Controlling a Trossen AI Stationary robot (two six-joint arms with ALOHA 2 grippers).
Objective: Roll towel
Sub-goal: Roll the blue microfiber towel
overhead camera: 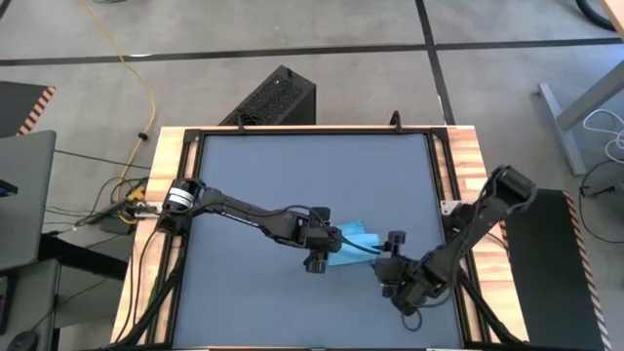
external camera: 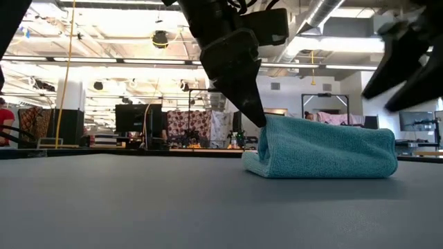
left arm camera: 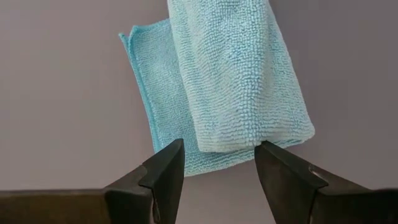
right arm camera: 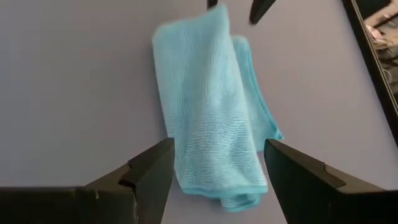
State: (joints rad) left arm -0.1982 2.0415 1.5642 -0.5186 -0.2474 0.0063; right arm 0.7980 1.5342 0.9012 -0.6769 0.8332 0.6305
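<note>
A dark grey table [overhead camera: 263, 175] with a black frame and wood side strips is sitting on a grey concrete floor [overhead camera: 322, 24]. Beyond the table, the low view is showing a bright workshop hall with ceiling lights, monitors and hanging patterned cloth; a person's sleeve is showing at that picture's left edge.

A black box [overhead camera: 276, 97] is standing on the floor just behind the table, a yellow cable [overhead camera: 136, 68] is trailing across the floor, and a grey desk leg [overhead camera: 570, 117] is standing off to the right. Nothing is lying on the tabletop around the towel besides the arms.

One towel [external camera: 325, 147], sky-blue, is lying rolled up near the front middle of the table, with a flat edge sticking out beneath the roll. Two arms are reaching to it. The left gripper [left arm camera: 217, 163] is hovering at one end of the roll, its fingers spread apart and gripping nothing, one fingertip [external camera: 257, 116] close against the roll's top. The right gripper [right arm camera: 217, 165] is hanging over the other end, fingers wide apart, empty.
</note>
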